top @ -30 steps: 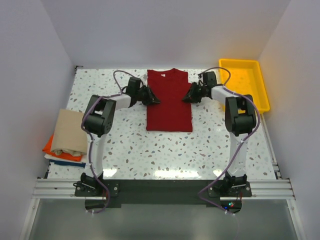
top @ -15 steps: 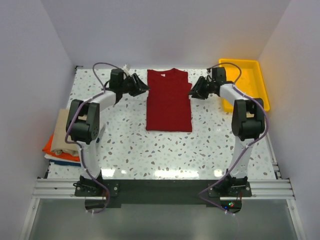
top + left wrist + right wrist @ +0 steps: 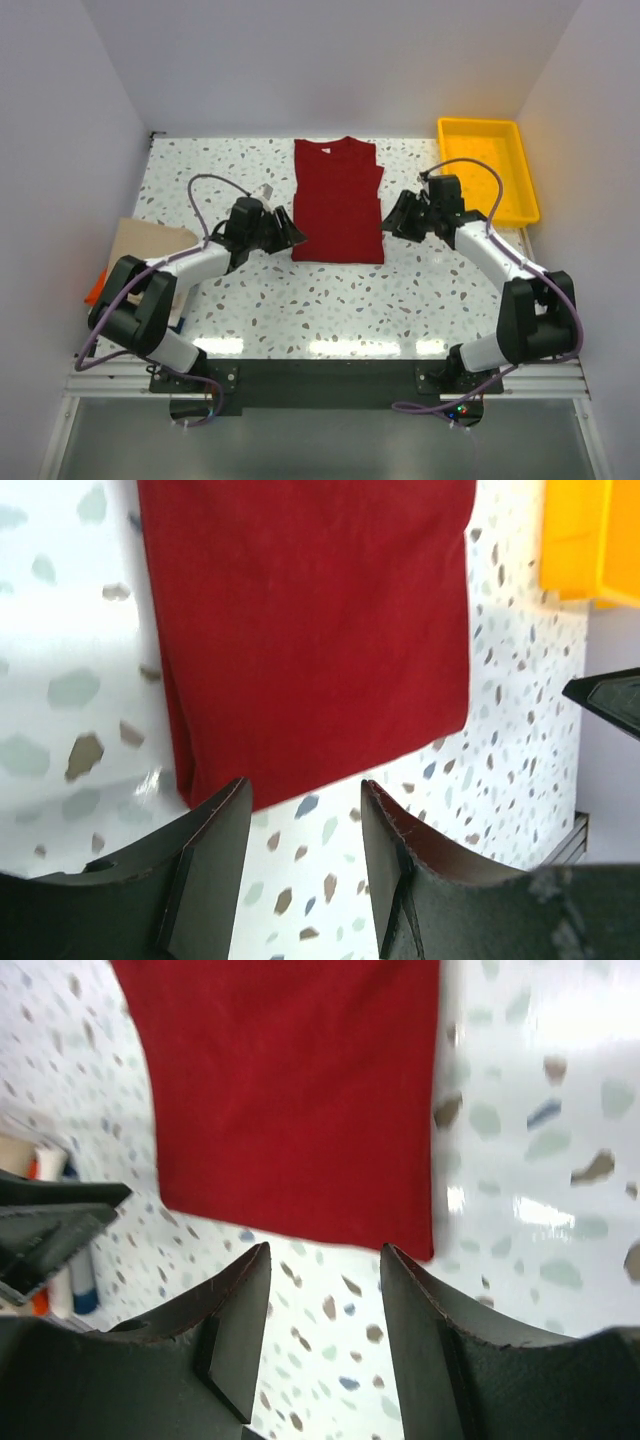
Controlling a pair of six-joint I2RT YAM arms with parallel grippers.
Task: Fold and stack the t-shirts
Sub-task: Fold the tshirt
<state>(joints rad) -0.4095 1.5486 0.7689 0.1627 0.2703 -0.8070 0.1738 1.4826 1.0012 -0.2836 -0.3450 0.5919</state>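
The left end effector [image 3: 294, 234] and right end effector [image 3: 391, 222] flank the folded red shirt [image 3: 338, 205], down at its near corners. Both jaws half open, gripping nothing.

I have the flat shirt [image 3: 338, 200] on the worktop [image 3: 330, 300], between my left pincer [image 3: 293, 233] and right pincer [image 3: 390, 222]. The tray [image 3: 487, 185] sits behind and outboard of the right pincer. The folded stack [image 3: 135, 245] lies outboard of the left, probably overhanging the edge.
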